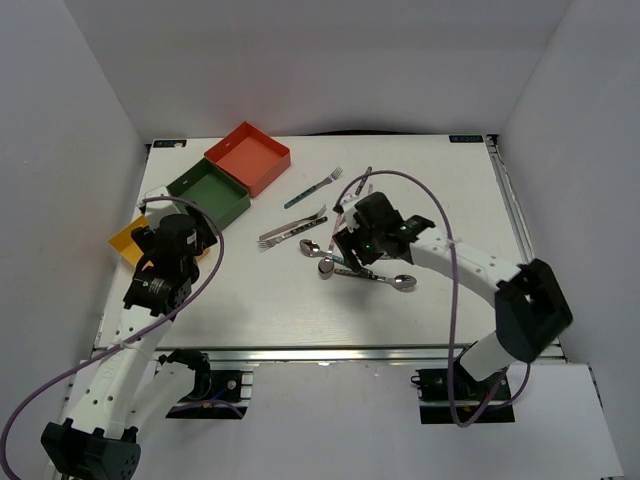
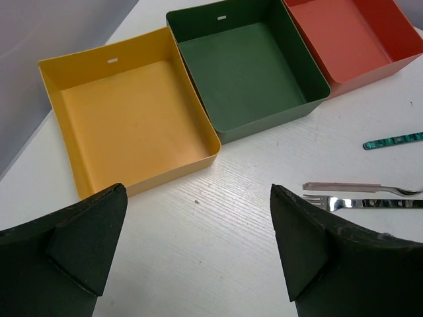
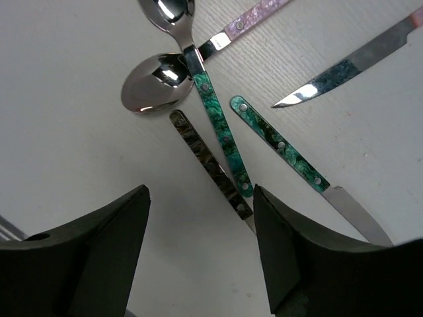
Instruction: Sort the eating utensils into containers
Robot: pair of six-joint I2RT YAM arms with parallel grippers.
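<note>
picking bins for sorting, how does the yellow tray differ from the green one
Colour: the yellow tray is orange-yellow, the green tray dark green. Place: yellow ends the row, by the left arm; green sits mid-row, between yellow and the red tray. Both are square, open-topped, empty, with a slot in one wall.

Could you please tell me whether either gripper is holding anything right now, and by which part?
Nothing is held. The left gripper hangs open near the yellow tray; the right gripper hangs open over the teal-handled spoon.
</note>
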